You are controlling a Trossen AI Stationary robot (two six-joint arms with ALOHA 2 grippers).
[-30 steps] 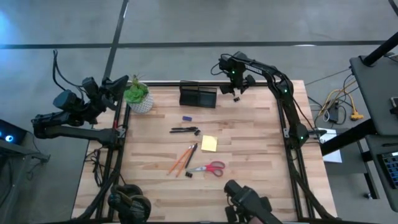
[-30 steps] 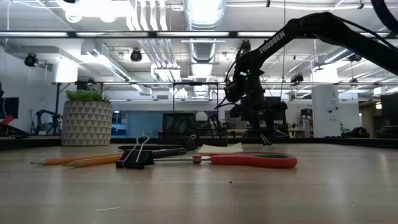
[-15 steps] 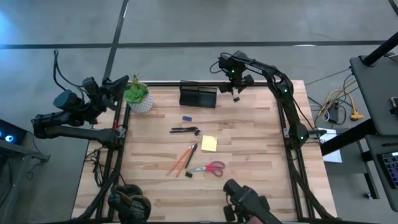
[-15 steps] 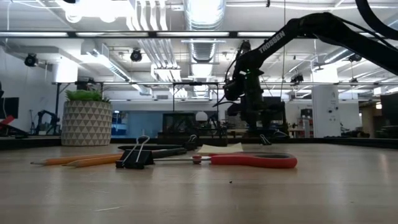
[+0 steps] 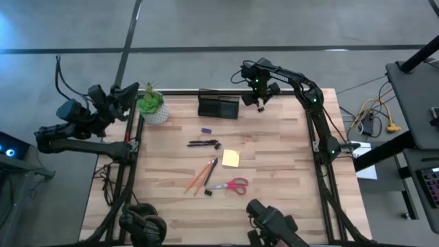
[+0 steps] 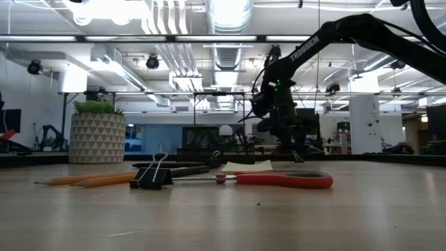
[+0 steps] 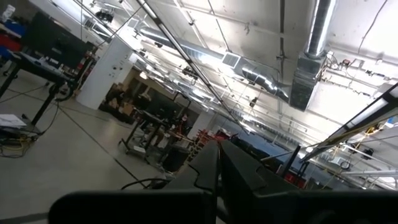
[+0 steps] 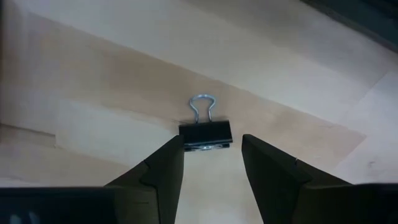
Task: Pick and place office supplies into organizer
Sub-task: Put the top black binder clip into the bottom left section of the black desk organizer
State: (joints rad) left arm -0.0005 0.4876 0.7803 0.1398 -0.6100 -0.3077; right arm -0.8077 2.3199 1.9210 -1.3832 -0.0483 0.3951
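Note:
My right gripper (image 5: 259,103) points down at the table's far right, just right of the black organizer (image 5: 218,106). It is open, and its fingers stand on either side of a small black binder clip (image 8: 205,135) that lies on the wood; no touch shows. Mid-table lie black pens (image 5: 204,143), a purple piece (image 5: 205,130), a yellow sticky-note pad (image 5: 230,158), orange pencils (image 5: 197,180), red-handled scissors (image 5: 230,184) and another black clip (image 5: 207,193). My left gripper (image 7: 217,171) is shut, raised off the table's left edge.
A potted green plant (image 5: 152,106) in a white pot stands at the far left corner, left of the organizer. Bare wood lies along the near edge and on the right half. The table's dark frame rail (image 5: 312,130) runs along the right side.
My right gripper has turned a little about its own pointing line while staying over the clip beside the organizer. Nothing on the table has moved.

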